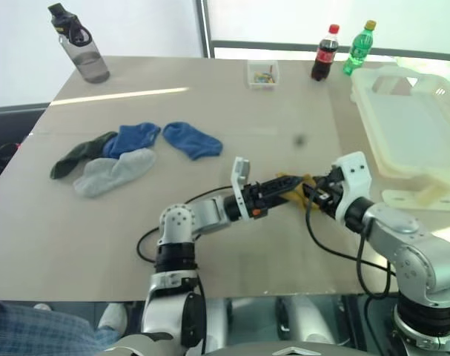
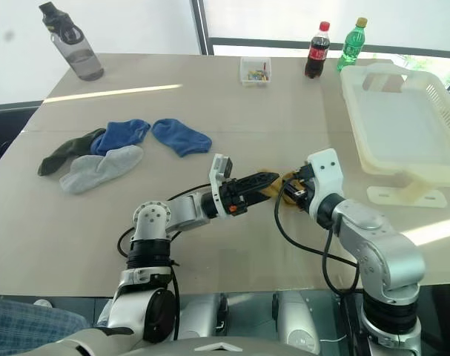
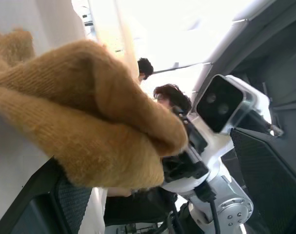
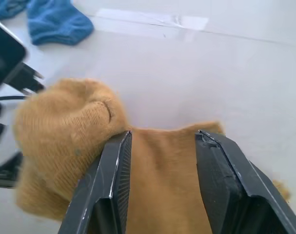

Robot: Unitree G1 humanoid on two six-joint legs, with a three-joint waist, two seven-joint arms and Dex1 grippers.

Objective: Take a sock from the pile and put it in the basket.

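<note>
Beige table (image 1: 232, 111) under bright windows; lower edge in view. Mid-frame, just right of centre: mustard sock (image 4: 79, 141) bunched between both grippers, mostly hidden in the head views. Right gripper (image 4: 162, 146) at it, fingers part open. Left gripper (image 2: 263, 182) spread wide against the sock's other end; grip there hard to make out. Pile (image 1: 121, 156) at mid-left. Basket (image 2: 402, 119) at upper right, partly cropped.
</note>
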